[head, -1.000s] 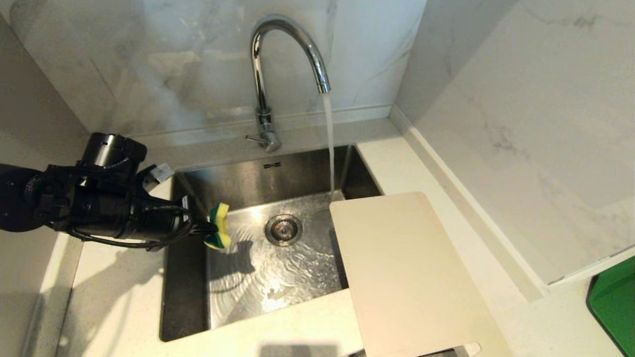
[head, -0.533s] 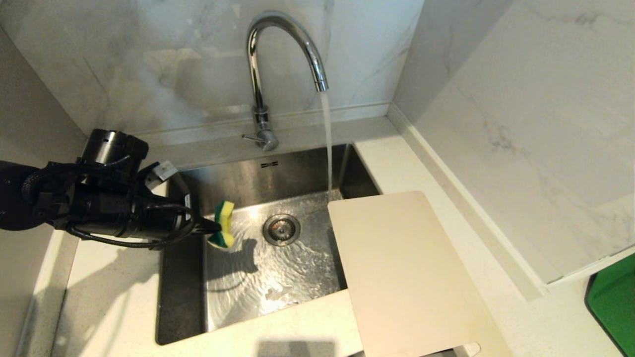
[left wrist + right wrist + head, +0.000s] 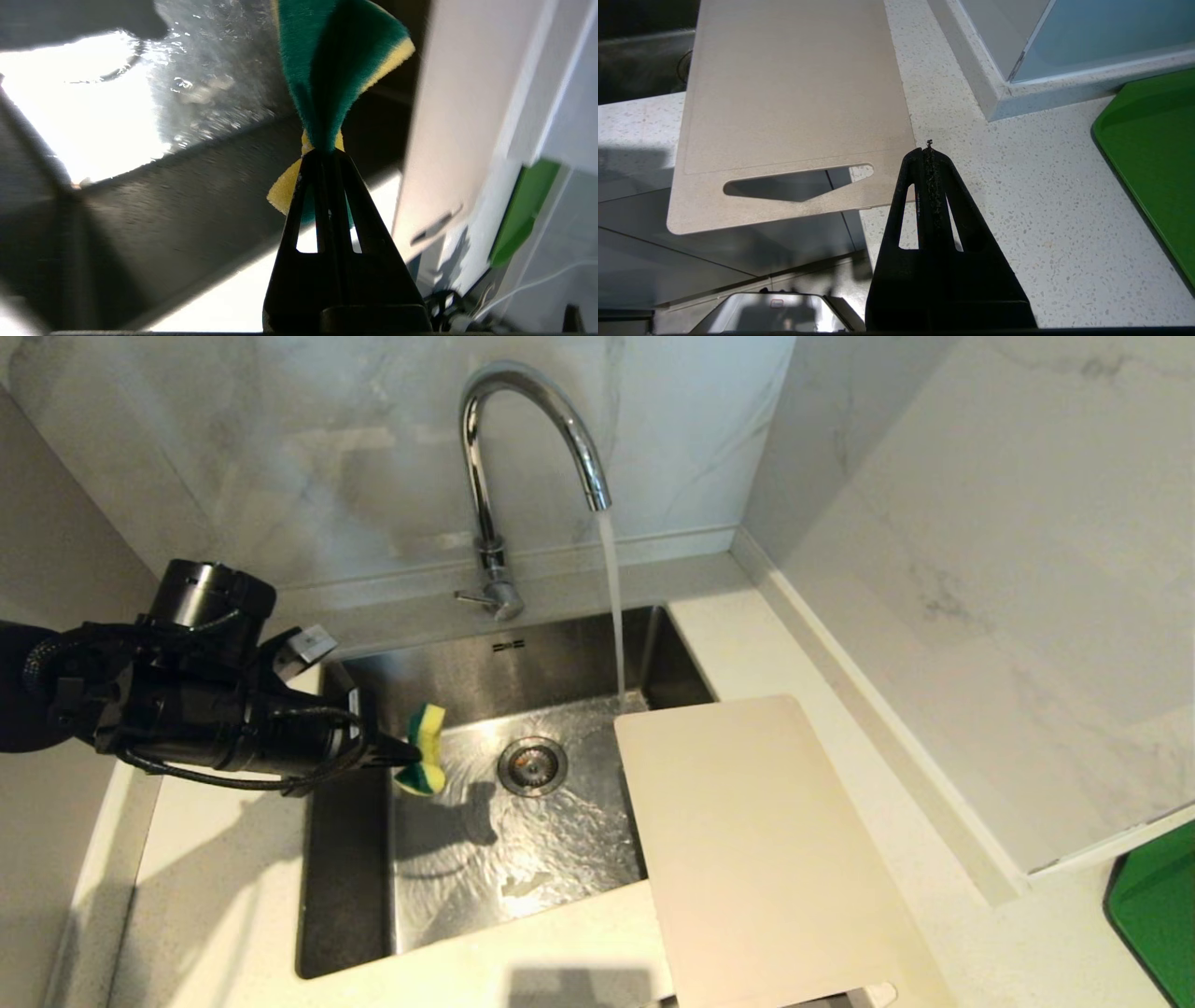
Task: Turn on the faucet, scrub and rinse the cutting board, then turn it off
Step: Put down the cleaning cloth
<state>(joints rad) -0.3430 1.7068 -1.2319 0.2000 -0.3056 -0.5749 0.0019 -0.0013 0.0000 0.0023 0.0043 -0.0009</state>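
left tool [image 3: 403, 753]: black, tapered fingers clenched on a sponge [image 3: 425, 749], slanting steeply down over the left part of the sink [image 3: 350, 859], above the wet floor.
sponge: green scouring face, yellow foam back; pinched at the waist so both ends flare. judged soft, light, springy, likely to soak up water and drip.
right tool [image 3: 928, 148]: black, clenched on nothing, held well above the front edge of the desk [image 3: 1017, 196], just beside the handle end of the cutting board [image 3: 756, 840].
cutting board: cream-white flat plastic, rounded corners, long handle slot at the near end. lies flat on the desk right of the sink, far left corner jutting over the basin, near end jutting past the desk front. judged stiff, fairly light, smooth, slippery once wet. best hold judged at the slot or the overhanging near edge, where fingers can get under.
faucet [image 3: 527, 439]: polished chrome, high arched spout, thin side lever at the base; water running in a steady stream, falling just beside the board's far corner.
sink: brushed steel, square, round drain, rippled water.
desk: pale speckled stone. wall: grey-veined marble. green tray [image 3: 1153, 915]: far right, smooth.
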